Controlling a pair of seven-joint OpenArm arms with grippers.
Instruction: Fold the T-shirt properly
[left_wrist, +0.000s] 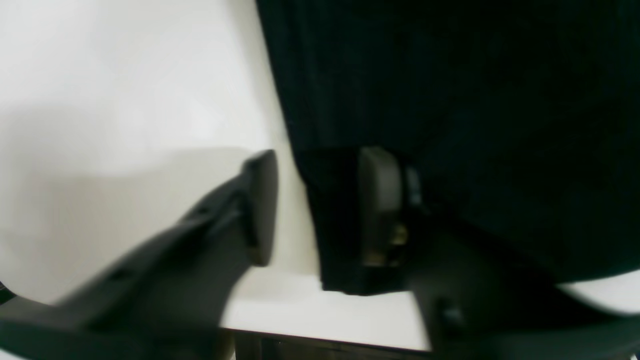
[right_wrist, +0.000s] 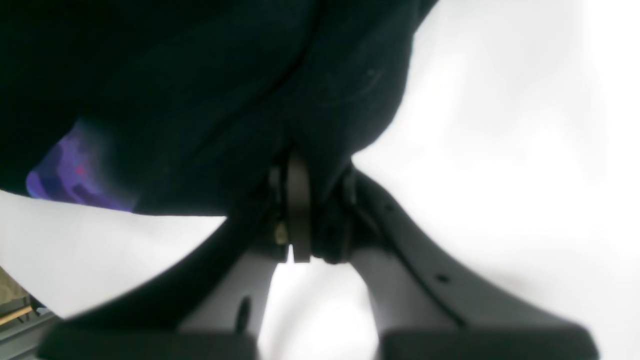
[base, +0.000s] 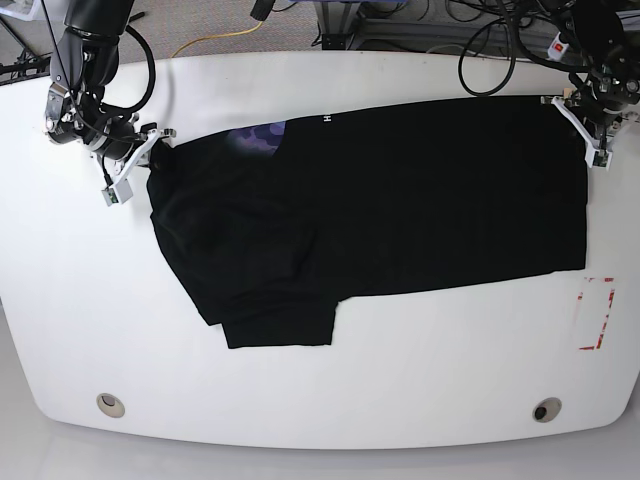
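The T-shirt (base: 400, 200) is spread across the white table (base: 320, 390). My right gripper (right_wrist: 315, 220) is pinched tight on its edge; my left gripper (left_wrist: 317, 205) straddles the hem, half-open, for a paired lift.

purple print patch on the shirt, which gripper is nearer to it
Right. The right gripper is clamped on the T-shirt close beside the purple print patch. The left gripper is at the shirt's opposite end, far across the table.

Right gripper (right_wrist: 320, 220) fingers pinched nearly together; left gripper (left_wrist: 320, 205) fingers spread apart, both arms outstretched
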